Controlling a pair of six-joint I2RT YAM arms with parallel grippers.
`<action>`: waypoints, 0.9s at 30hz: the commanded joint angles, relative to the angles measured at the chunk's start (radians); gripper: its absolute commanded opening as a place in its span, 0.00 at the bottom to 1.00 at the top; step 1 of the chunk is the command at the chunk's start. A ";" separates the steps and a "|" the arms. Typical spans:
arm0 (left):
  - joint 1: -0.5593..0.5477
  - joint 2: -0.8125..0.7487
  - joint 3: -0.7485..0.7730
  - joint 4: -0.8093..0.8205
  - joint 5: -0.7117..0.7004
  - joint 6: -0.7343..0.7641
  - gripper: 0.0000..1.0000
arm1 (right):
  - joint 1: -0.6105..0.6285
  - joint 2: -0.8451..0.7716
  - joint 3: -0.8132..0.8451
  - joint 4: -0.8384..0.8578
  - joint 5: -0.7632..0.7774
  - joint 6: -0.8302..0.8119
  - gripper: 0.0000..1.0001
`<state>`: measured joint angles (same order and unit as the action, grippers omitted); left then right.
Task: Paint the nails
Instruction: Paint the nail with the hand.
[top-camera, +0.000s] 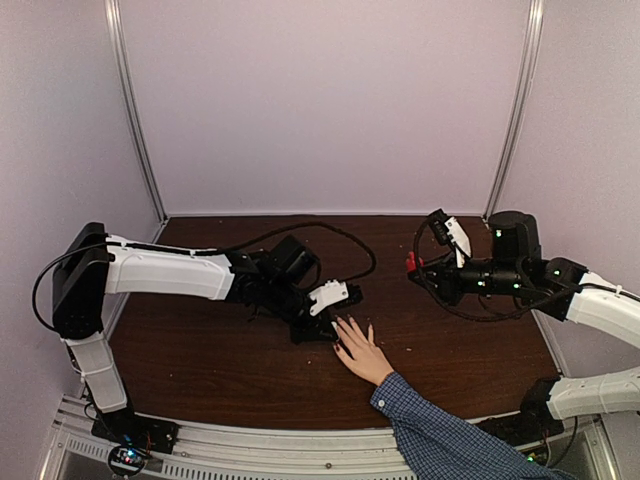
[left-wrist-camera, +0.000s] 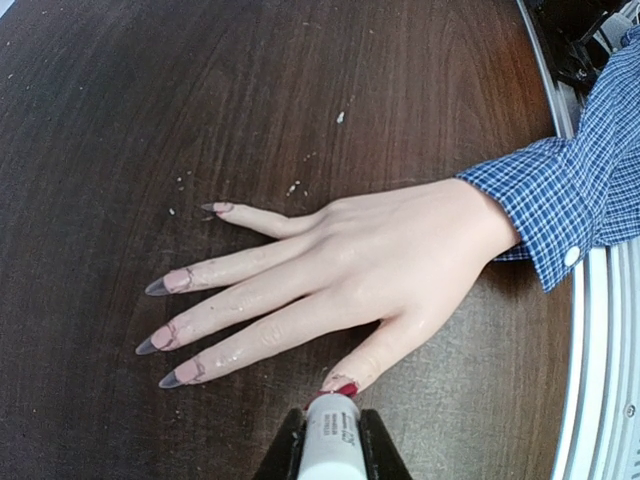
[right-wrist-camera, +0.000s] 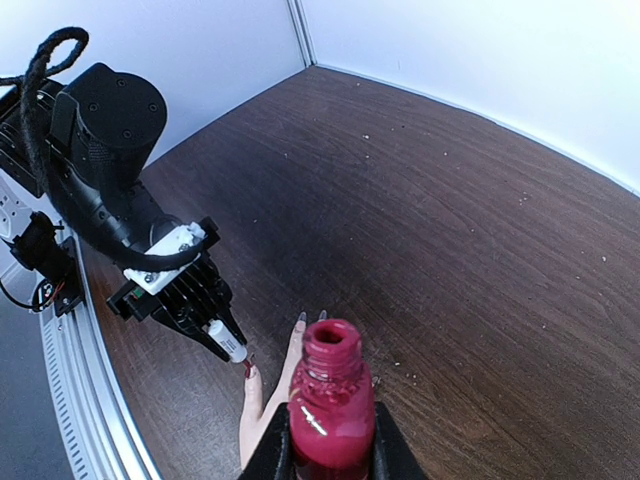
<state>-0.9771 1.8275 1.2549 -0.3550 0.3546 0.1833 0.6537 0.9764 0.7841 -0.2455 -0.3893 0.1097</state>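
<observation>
A light-skinned hand (left-wrist-camera: 390, 260) in a blue checked sleeve (left-wrist-camera: 580, 190) lies flat on the dark wooden table (left-wrist-camera: 200, 90), fingers spread. The thumb nail (left-wrist-camera: 345, 388) is glossy red. The other nails (left-wrist-camera: 160, 337) are bare pinkish with dark tips. My left gripper (left-wrist-camera: 330, 428) is shut on the white brush cap (left-wrist-camera: 330, 440), whose brush end touches the thumb nail. Held above the table to the right, my right gripper (right-wrist-camera: 332, 440) is shut on the open red polish bottle (right-wrist-camera: 332, 400). From above, the left gripper (top-camera: 318, 325) sits just left of the hand (top-camera: 362, 352).
A black cable (top-camera: 345, 240) loops over the table behind the left arm. Small white specks (left-wrist-camera: 340, 117) dot the wood beyond the hand. An aluminium rail (top-camera: 300, 455) runs along the near edge, and pale walls (top-camera: 320, 100) close in the back and sides.
</observation>
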 joint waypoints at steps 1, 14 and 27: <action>-0.005 0.013 0.031 0.008 -0.005 0.016 0.00 | -0.009 0.001 -0.006 0.023 -0.011 0.011 0.00; 0.003 -0.004 0.028 0.002 -0.033 0.015 0.00 | -0.011 0.000 -0.008 0.025 -0.016 0.013 0.00; 0.013 -0.011 0.026 0.008 -0.051 0.007 0.00 | -0.011 -0.002 -0.008 0.025 -0.016 0.014 0.00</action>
<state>-0.9741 1.8294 1.2552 -0.3679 0.3241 0.1833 0.6495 0.9764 0.7788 -0.2424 -0.3965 0.1123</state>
